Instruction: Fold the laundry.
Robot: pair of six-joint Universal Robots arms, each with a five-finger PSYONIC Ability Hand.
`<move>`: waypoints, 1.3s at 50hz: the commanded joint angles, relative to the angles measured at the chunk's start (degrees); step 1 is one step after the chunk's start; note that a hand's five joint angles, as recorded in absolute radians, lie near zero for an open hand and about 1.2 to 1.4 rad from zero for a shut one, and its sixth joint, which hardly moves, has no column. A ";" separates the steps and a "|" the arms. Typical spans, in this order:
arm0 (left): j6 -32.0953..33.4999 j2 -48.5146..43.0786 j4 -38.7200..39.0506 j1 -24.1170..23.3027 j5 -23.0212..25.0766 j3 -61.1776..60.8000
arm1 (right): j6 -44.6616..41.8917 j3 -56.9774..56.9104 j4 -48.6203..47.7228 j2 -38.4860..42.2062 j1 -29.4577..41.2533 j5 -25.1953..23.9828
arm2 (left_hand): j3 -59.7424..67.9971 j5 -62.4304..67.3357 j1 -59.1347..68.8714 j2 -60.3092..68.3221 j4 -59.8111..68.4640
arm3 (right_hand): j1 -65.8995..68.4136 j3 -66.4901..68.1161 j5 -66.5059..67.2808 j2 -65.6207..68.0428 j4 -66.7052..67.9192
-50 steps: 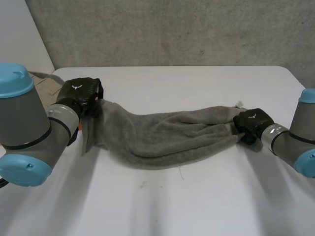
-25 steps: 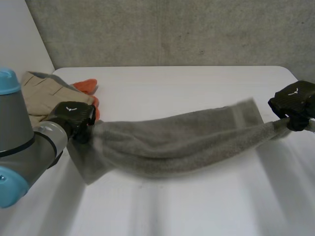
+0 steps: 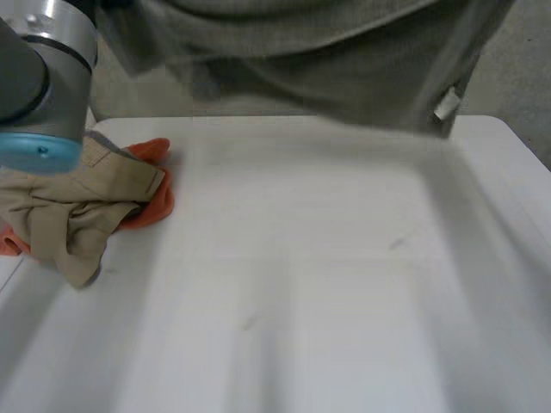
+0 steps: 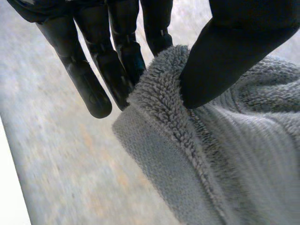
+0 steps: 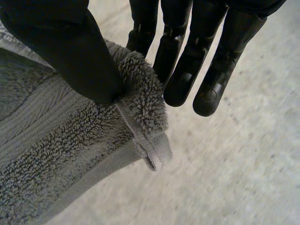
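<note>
The left hand (image 4: 234, 51) pinches the grey towel (image 4: 243, 154) at a corner. Its thumb presses the looped pile against the nearest fingers (image 4: 117, 61), while the outer fingers reach straight past the cloth. The towel's flat woven border runs just below the pinch. The right hand (image 5: 70, 51) does the same at another corner: its thumb clamps the fluffy edge against the fingers (image 5: 178, 61), and the hemmed corner tip (image 5: 154, 154) juts free beyond the thumb.

In the head view the towel (image 3: 327, 60) hangs in the air across the top of the frame, stretched wide. A small white tag (image 3: 446, 105) dangles at its lower right edge. The towel's lower edge lies well above the white table (image 3: 301, 284), whose centre and right side are bare.

The left arm (image 3: 43, 77) fills the upper left corner. Below it, at the left edge of the frame, a crumpled beige garment (image 3: 77, 206) lies on the table over an orange cloth (image 3: 151, 202), both well apart from the towel.
</note>
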 commanded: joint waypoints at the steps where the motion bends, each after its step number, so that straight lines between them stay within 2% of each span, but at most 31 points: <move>1: -2.59 2.75 -6.36 0.28 0.18 -8.73 | -0.08 9.21 6.15 -5.67 -0.29 -3.72 | 11.63 13.81 15.44 11.16 11.09 | 23.19 12.32 13.07 12.74 11.90; 6: -3.56 2.14 -11.81 1.42 0.36 -16.55 | -4.63 18.95 16.85 -7.08 -0.81 -9.95 | 11.63 13.81 15.44 11.16 11.09 | 23.19 12.32 13.07 12.74 11.90; 9: -3.29 1.27 -14.01 2.57 0.53 -20.86 | -8.86 23.18 21.53 -6.73 -0.81 -11.72 | 11.63 13.81 15.44 11.16 11.09 | 23.19 12.32 13.07 12.74 11.90; 14: -2.86 -5.93 -16.12 2.92 0.45 -22.89 | -21.14 31.62 27.16 -3.41 -0.90 -11.64 | 11.63 13.81 15.44 11.16 11.09 | 23.19 12.32 13.07 12.74 11.90; 19: -1.10 -12.00 -19.19 3.01 0.09 -19.92 | -23.55 31.99 26.29 1.00 -0.90 -9.36 | 10.15 12.33 13.96 9.69 9.61 | 23.19 12.32 13.07 12.74 11.90; 22: -1.01 -13.67 -19.11 2.92 0.36 -18.06 | -22.15 31.11 24.02 2.75 -0.38 -7.08 | -8.45 -6.27 -4.64 -8.91 -8.99 | 23.19 12.32 13.07 12.74 11.90; 23: -1.01 -14.81 -18.67 2.92 0.44 -17.10 | -21.71 30.93 23.22 3.28 -0.29 -6.55 | -27.02 -24.84 -23.21 -27.48 -27.56 | 23.19 12.32 13.07 12.74 11.90; 24: -1.01 -15.34 -18.41 2.92 0.45 -16.65 | -21.36 30.84 22.34 3.72 -0.29 -6.02 | -33.03 -30.85 -29.23 -33.50 -33.57 | 23.19 12.32 13.07 12.74 11.90; 29: -0.66 -15.61 -16.65 1.78 0.45 -16.91 | -18.37 30.84 18.03 5.04 -0.29 -3.56 | -49.56 -47.38 -45.75 -50.03 -50.10 | 23.19 12.32 13.07 12.74 11.90; 34: -0.66 -10.53 -15.86 -0.07 0.18 -22.26 | -15.73 32.07 17.06 4.87 -0.64 -2.24 | -49.92 -47.74 -46.11 -50.38 -50.45 | 23.19 12.32 13.07 12.74 11.90; 40: -0.31 3.27 -9.54 1.16 1.58 -37.90 | -15.46 33.56 16.62 4.61 -0.81 -2.32 | -42.87 -40.69 -39.07 -43.34 -43.41 | 23.19 12.32 13.07 12.74 11.90; 46: 7.75 13.37 -6.19 2.39 9.04 -51.78 | -15.64 34.97 16.09 4.52 -0.64 -2.32 | -24.73 -22.55 -20.92 -25.19 -25.27 | 23.19 12.32 13.07 12.74 11.90; 50: 12.51 14.71 -6.54 3.53 10.73 -56.10 | -15.55 35.15 16.09 4.52 -0.72 -2.32 | -16.64 -14.46 -12.84 -17.11 -17.18 | 23.19 12.32 13.07 12.74 11.90; 54: 13.84 14.71 -7.50 3.89 10.99 -58.39 | -15.55 35.24 15.83 4.78 -0.64 -2.41 | -7.38 -5.20 -3.58 -7.85 -7.92 | 23.19 12.32 13.07 12.74 11.90; 65: 14.20 13.05 -10.58 5.12 11.17 -60.24 | -15.64 35.85 15.04 4.78 -0.55 -2.41 | -15.43 -13.25 -11.62 -15.90 -15.97 | 23.19 12.32 13.07 12.74 11.90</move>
